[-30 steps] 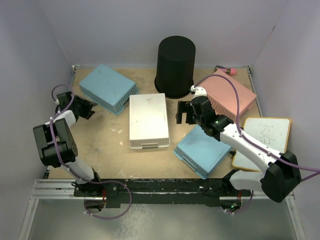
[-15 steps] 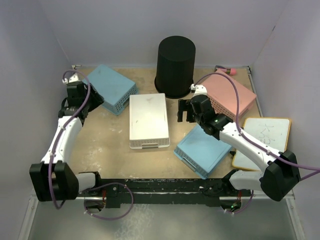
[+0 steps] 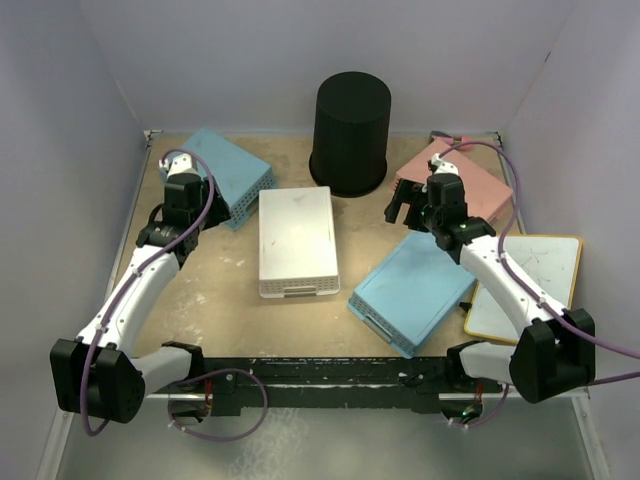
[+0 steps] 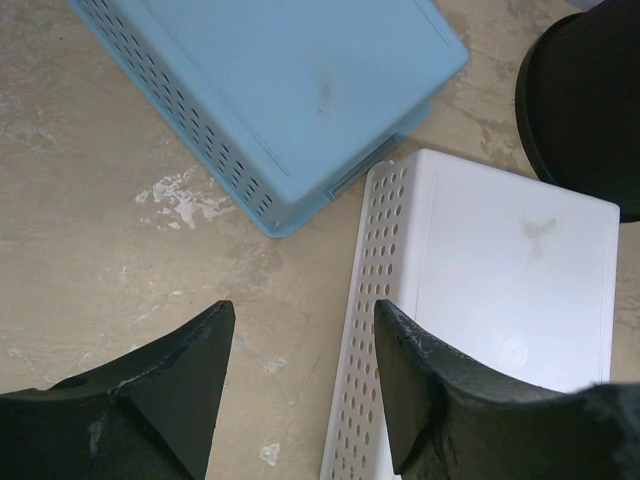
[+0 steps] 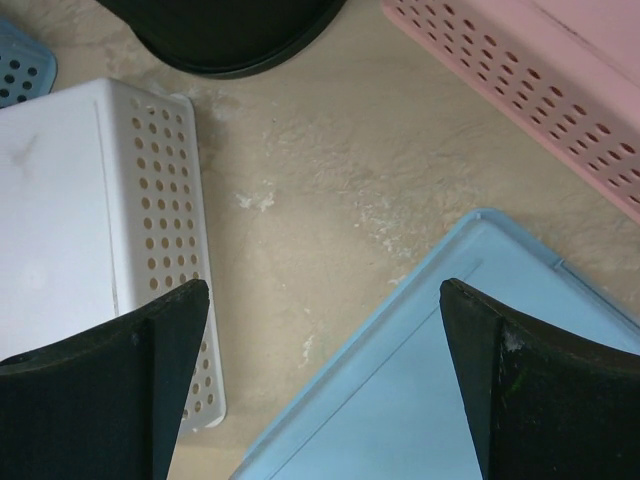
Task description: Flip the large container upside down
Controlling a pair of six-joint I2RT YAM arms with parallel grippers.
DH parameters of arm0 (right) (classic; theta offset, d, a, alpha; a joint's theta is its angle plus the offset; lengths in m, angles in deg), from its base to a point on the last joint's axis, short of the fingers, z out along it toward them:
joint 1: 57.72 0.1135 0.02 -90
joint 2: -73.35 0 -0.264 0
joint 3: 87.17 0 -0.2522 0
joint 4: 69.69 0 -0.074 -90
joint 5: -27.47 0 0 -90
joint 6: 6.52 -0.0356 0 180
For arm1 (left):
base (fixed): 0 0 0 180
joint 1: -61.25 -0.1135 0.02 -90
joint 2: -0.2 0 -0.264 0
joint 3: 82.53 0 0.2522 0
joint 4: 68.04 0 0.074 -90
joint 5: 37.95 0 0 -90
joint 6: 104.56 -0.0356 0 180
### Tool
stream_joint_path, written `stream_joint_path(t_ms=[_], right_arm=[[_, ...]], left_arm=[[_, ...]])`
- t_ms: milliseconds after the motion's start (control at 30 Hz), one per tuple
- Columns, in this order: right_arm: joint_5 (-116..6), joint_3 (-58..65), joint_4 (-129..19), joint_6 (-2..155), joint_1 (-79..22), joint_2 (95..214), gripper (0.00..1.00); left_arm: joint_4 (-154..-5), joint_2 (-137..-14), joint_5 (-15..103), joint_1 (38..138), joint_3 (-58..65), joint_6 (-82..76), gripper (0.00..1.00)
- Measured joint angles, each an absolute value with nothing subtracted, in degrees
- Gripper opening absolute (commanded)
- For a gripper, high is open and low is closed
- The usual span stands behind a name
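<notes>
Tall black tapered bin [image 3: 350, 135] stands upper centre in my top view, closed end up, wide rim on the table [image 3: 215, 290]. Both wrist views crop it to rim slivers. Left gripper [image 4: 300, 390] jaws apart, empty; right gripper [image 5: 325, 390] likewise.
</notes>
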State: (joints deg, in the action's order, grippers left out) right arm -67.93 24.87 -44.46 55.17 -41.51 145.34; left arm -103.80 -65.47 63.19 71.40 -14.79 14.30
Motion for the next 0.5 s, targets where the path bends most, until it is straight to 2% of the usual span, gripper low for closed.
stream_joint_path(t_ms=[500], right_arm=[[-71.04,26.14,-44.22,54.67,-40.68,138.85,1.00]], left_arm=[[-97.50,-61.56,64.94,71.40,-18.13,14.34,0.56]])
